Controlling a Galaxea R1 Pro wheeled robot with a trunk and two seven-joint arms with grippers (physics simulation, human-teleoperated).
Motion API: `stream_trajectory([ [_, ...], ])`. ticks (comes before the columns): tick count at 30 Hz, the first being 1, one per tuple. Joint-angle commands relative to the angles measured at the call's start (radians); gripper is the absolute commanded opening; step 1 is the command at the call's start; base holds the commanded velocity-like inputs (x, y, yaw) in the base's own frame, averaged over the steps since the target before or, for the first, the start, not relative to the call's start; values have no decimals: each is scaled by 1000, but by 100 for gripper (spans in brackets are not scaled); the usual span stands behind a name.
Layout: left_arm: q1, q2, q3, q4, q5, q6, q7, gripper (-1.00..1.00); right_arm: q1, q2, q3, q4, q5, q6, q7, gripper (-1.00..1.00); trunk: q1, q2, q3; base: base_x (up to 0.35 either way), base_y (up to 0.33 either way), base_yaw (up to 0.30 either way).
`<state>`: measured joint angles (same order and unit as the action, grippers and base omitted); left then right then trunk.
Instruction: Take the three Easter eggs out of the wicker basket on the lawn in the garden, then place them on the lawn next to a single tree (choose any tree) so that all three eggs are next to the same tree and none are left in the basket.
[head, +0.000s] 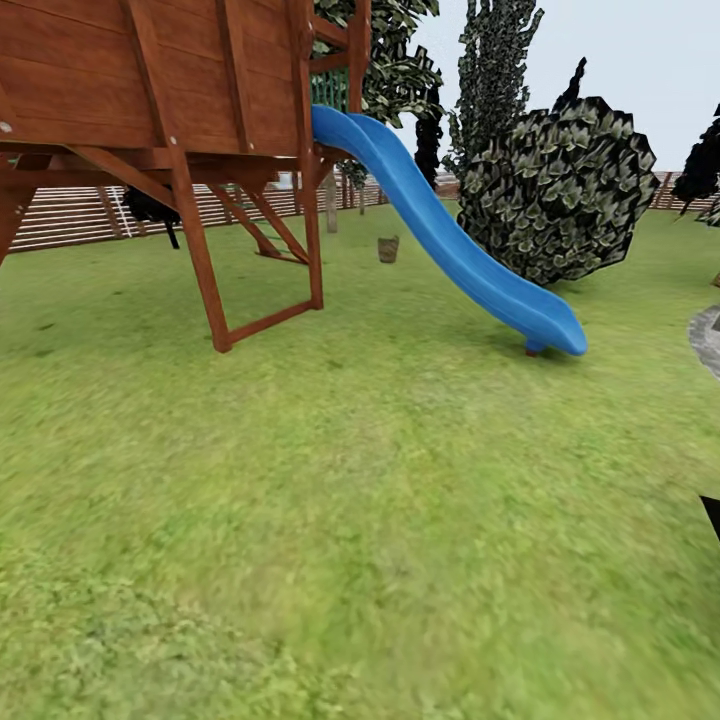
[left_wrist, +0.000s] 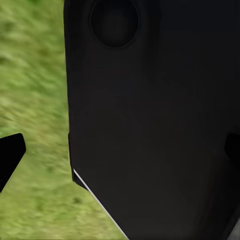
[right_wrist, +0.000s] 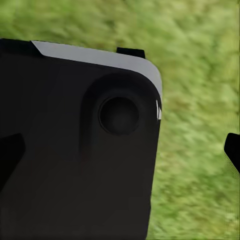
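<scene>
Both grippers are hard to read at this moment. In the left wrist view the left gripper (left_wrist: 122, 150) shows two dark fingertips at the two edges of the picture, with a big black part of the robot's body between them and grass behind. In the right wrist view the right gripper (right_wrist: 122, 152) looks the same way, its tips far to each side. The tips seem wide apart and nothing is held, but I cannot tell the opening for sure.

From the head view, the robot stands on the lawn (head: 380, 500) and looks toward the wooden playset (head: 170, 100) with its blue slide (head: 450, 240). The wicker basket (head: 388, 248) is far away, on the grass just beyond the slide and between the slide and the legs of the playset. It is very small here, so the eggs inside cannot be seen. Behind the basket, near the fence (head: 70, 215), a pale trunk (head: 330, 205) stands; this may be the tree. A round bush (head: 560, 190) is on the far side of the slide.

I judge the step in hand is driving to the basket. To do it well, the robot should pass between the playset legs and the low end of the slide, keep the basket in the middle of the head view, and stop close enough for one arm to reach down into it.
</scene>
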<state>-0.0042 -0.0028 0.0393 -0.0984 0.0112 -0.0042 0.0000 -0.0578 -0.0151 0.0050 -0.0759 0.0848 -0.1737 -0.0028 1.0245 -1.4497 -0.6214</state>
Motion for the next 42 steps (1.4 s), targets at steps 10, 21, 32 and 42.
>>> stream_trajectory([
  [10,0,0,4,0,2,0,0,100,-1,0,0,1,9,-3,0,100,1,0,-1,327,94,-198],
  [21,0,0,4,0,1,0,0,100,-1,0,0,0,8,-3,0,100,1,0,-1,327,94,-54],
  [32,0,0,4,0,1,0,0,100,-1,-1,-2,1,9,-3,0,100,1,0,-1,327,94,0],
  [42,0,0,4,0,1,0,0,100,-1,-1,-2,1,9,-3,0,100,1,0,-1,327,94,0],
])
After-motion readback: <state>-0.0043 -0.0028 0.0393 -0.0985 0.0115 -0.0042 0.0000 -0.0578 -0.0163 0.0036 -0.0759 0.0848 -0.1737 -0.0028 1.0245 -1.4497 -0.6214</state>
